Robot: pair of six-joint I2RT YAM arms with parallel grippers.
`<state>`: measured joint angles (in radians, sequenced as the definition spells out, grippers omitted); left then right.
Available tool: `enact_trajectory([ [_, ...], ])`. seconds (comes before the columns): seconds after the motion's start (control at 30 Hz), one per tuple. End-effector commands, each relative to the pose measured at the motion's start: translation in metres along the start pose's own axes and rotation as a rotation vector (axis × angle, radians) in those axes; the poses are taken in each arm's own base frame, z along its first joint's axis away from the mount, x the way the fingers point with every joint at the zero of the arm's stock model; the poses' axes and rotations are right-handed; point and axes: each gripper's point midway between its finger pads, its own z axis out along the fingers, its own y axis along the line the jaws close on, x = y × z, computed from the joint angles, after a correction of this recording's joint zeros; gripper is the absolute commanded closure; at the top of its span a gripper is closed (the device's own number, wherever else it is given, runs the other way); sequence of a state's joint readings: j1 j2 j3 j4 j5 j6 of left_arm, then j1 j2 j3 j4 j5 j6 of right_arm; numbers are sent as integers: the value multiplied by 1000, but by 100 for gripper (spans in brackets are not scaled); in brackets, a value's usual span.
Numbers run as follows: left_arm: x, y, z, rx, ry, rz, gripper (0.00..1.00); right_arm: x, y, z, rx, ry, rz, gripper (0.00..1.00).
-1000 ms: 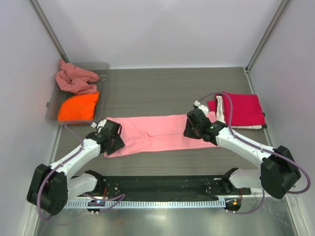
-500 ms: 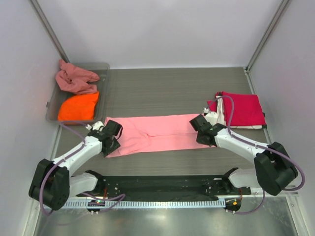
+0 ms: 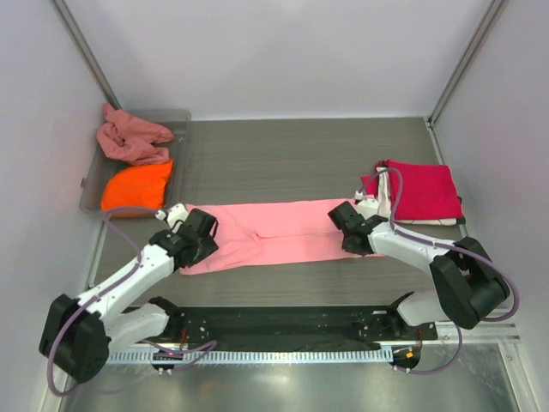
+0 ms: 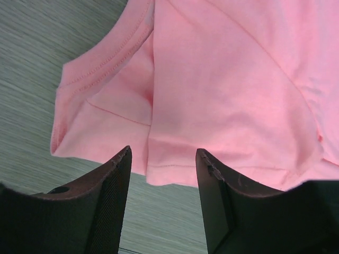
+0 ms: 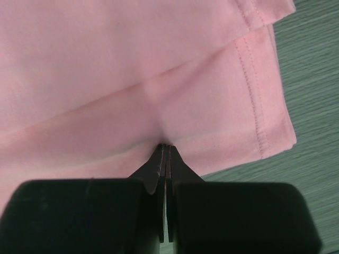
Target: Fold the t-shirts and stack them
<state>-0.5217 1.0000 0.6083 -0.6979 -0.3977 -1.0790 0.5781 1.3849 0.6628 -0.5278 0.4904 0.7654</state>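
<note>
In the top view the left gripper (image 3: 196,233) sits over the left end of the light pink t-shirt (image 3: 274,230), and the right gripper (image 3: 352,232) is on its right end. The shirt is folded into a long band that runs left to right across the table (image 3: 283,159), near the arm bases. The crimson red t-shirt (image 3: 425,190) lies folded at the far right. The orange t-shirt (image 3: 137,185) and the dusty rose t-shirt (image 3: 130,137) are in the grey tray (image 3: 178,114). A second ago the right gripper lay further in over the cloth. It has since drawn back to the near edge, while the pink band has not shifted.

In the left wrist view the left gripper (image 4: 163,153) stands about half open, with a finger on either side of the shirt's near edge, holding nothing (a seamed fold lies just left).

In the right wrist view the right gripper (image 5: 165,147) is closed tight. Its tips pinch the shirt's near edge, where the cloth puckers, and a stitched hem runs just to the right.
</note>
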Motion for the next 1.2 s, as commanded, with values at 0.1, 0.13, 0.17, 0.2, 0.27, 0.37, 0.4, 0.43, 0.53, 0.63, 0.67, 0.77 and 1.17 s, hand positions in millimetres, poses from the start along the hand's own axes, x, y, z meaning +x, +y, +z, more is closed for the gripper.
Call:
enact_trajectory([
  [0.1, 5, -21, 34, -72, 31, -8, 46, 25, 10, 6, -77, 81, 21, 99],
  [0.13, 3, -27, 43, -98, 39, 7, 45, 30, 15, 5, -106, 106, 17, 99],
  [0.17, -1, -31, 48, -117, 34, 26, 45, 32, 16, 3, -118, 115, 17, 99],
  [0.2, -3, -35, 53, -132, 42, 41, 44, 37, 17, 2, -133, 132, 13, 99],
  [0.27, -9, -46, 72, -171, 73, 54, 45, 44, 22, -3, -173, 159, 11, 99],
  [0.37, -12, -65, 95, -159, 146, 59, 46, 54, 25, -13, -219, 170, -11, 99],
  [0.4, -12, -73, 100, -144, 161, 76, 46, 51, 26, -20, -233, 152, 1, 99],
  [0.43, -16, -80, 104, -141, 159, 84, 46, 54, 26, -24, -238, 163, -5, 99],
  [0.53, -33, -108, 119, -145, 167, 140, 46, 64, 35, -36, -297, 189, -38, 99],
  [0.63, -58, -150, 138, -126, 164, 198, 47, 77, 47, -44, -314, 208, -107, 99],
  [0.67, -64, -160, 141, -124, 164, 204, 48, 81, 51, -46, -319, 212, -120, 99],
  [0.77, -79, -213, 162, -24, 170, 233, 52, 99, 80, -55, -357, 228, -184, 99],
  [1.17, -118, -305, 248, 311, 232, 37, 54, 90, 241, -152, -711, 116, -298, 88],
])
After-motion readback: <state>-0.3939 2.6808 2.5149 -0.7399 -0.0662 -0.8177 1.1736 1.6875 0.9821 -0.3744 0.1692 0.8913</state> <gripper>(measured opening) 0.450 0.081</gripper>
